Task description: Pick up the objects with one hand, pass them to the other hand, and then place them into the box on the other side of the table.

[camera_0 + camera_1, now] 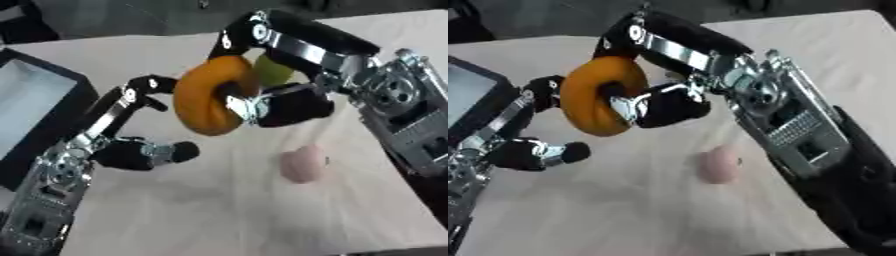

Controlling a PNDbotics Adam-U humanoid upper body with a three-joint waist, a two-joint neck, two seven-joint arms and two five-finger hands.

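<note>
Nearest the camera, in the lower centre-right of the frame, a small pink rounded thing [303, 163] lies on the pale worktop [219, 210], well apart from both hands. It looks smooth and egg-like, so it would likely roll if nudged and is best taken across its middle.

Left of centre, the left hand [140, 145] comes up from the lower left corner with its fingers spread and holding nothing; the upper finger reaches close to the rim of the orange ring [214, 95], though whether it touches cannot be told.

At the centre, the ring is held off the worktop, standing on edge. The right hand [271, 102], entering from the upper right, is clamped on it, with one finger passed through the hole and the rest arching over the top. The ring looks light, thick and somewhat matte, probably a toy doughnut shape; its free left rim is the natural place for the left hand to take hold.

Just behind the ring a green-yellow thing [274, 70] peeks out, mostly hidden.

At the far left edge stands the dark-walled box [83, 87] with a pale inside.
</note>
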